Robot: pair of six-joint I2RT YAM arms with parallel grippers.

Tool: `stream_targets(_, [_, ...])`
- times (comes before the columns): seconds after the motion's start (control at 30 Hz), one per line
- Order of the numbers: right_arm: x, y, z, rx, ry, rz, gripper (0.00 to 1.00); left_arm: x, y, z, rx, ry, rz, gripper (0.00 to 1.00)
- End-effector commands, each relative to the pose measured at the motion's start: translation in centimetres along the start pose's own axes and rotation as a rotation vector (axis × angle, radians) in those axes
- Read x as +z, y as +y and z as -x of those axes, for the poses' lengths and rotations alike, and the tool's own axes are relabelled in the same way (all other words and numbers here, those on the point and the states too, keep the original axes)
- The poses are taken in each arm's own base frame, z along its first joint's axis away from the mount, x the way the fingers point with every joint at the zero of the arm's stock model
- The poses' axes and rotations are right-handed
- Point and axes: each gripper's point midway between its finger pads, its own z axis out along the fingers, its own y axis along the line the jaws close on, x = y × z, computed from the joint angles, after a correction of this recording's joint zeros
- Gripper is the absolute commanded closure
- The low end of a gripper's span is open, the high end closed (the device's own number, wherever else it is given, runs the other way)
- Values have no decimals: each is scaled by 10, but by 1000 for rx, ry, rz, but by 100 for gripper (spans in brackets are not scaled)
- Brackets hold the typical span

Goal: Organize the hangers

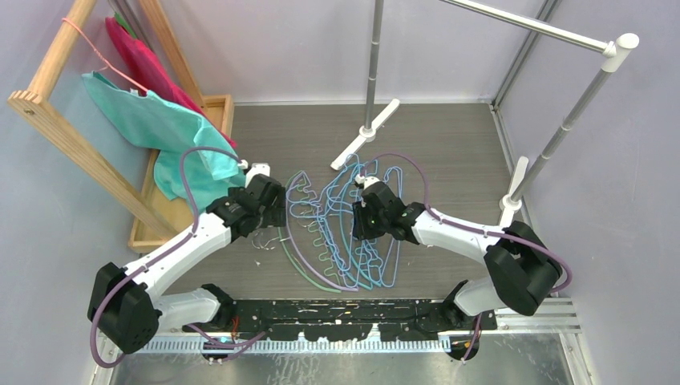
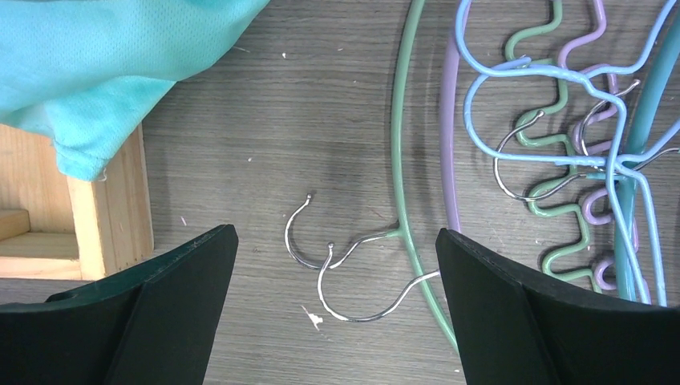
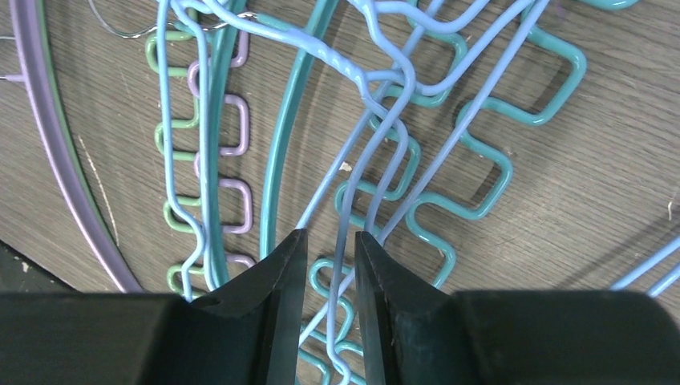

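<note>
Now the right hand (image 3: 330,249) is pinching tangled light-blue wire hangers (image 3: 377,104); the left hand (image 2: 337,265) is gaping above metal hooks (image 2: 321,257).

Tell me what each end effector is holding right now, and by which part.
Right end effector: nearly closed around a light-blue wire hanger, at its thin wire strand; a firm hold cannot be confirmed. Left end effector: open, holding nothing, above two metal hooks.
</note>
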Motion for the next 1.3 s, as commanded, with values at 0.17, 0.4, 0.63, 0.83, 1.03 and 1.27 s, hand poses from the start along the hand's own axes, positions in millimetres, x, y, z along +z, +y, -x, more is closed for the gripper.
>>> stream_targets(0.17, [6,1,0,2,-13,1,77,-7,5,7,-39,-38,3,2])
stream_targets(0.4, [-34,7,32,15,-130,2,99,-8,4,9,-43,-43,-1,2])
stream_targets(0.63, [-103,35,86,28,-323,92,99,-8,4,9,-46,-42,-4,2])
stream_targets(0.83, [-141,45,148,35,-520,89,99,-11,3,10,-47,-42,-15,2])
stream_targets(1.03, [-148,73,180,47,-566,215,99,-19,9,13,-41,-55,-8,2])
stream_targets(1.27, [-160,19,187,47,-611,-95,99,-21,9,11,-47,-61,-19,2])
